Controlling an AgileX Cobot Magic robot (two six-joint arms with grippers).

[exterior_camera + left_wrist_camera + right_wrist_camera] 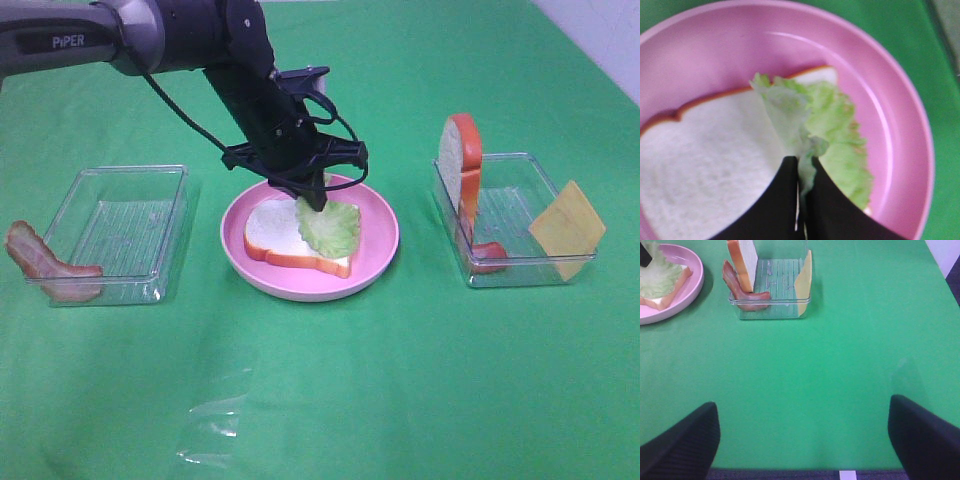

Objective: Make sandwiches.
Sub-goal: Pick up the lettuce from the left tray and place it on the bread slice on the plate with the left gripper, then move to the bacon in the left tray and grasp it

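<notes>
Green cloth [400, 380] everywhere, flat and smooth across the whole table, with just a pale surface [610, 40] showing past its edge in the upper right corner of the high view. Low in the frame, a little left of centre, a scrap of clear plastic film [215, 430] lies on the cloth.

Centre of the frame: the pink plate [385, 250]. At far left is the left-hand tray [120, 235], and a bacon strip [45, 265] is draped over its outer wall. At right, the right-hand tray [510, 200] holds a second bread slice [462, 150] standing upright in its left end. A red slice [488, 257] sits at its front wall, and a cheese square [567, 228] leans in the far right end.

My left arm comes in from the upper left and covers the back rim of the plate. My left gripper [315, 200] is pinched tight on the lettuce leaf [335, 228], black fingers [785, 200] nipping its crinkled edge. The leaf is pale green and ruffled, lying over the right half of the bread slice [275, 228]. That slice lies flat on the plate, white with an orange crust.

My right gripper [802, 405] hangs wide apart over bare cloth, nothing in it, well apart from the right-hand tray.
</notes>
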